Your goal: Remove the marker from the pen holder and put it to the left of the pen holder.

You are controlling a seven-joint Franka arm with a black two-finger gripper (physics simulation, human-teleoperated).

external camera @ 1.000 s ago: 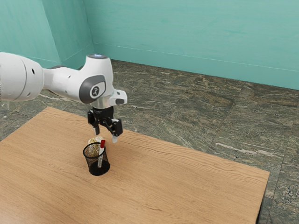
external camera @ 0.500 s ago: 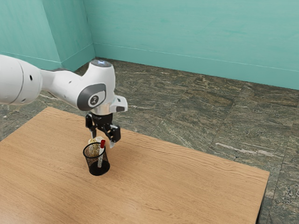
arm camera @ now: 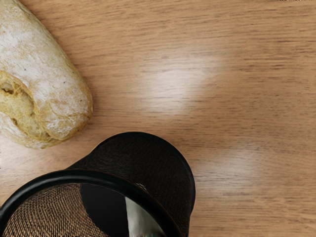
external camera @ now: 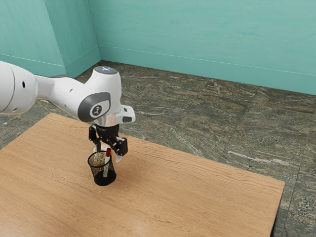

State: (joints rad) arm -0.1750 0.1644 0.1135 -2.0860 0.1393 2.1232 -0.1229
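In the exterior view, the marker (external camera: 106,168) is inside the pen holder (external camera: 104,179), nearly upright with a slight lean, its red cap rising above the holder's rim. The wrist view looks down past that rim, where a pale strip, apparently the marker's white barrel, crosses the dark bottom. It also shows plainly that the pale shape behind the pen holder in the exterior view is a crusty, floured bread loaf (arm camera: 44,64), lying near the pen holder with a narrow strip of table (arm camera: 227,123) between them.

The fingers (external camera: 122,145) are spread apart and grasping nothing, low above the pen holder and on its far side from the exterior camera. The mesh wall of the pen holder surrounds the marker's lower part, and the bread loaf takes up room close by on the far side. Beyond the table, the exterior view shows a dark stone floor (external camera: 207,123) and a teal room wall (external camera: 207,39).

By count, there is one marker, one pen holder, one bread loaf and one table, with two fingers on one white arm (external camera: 59,94).
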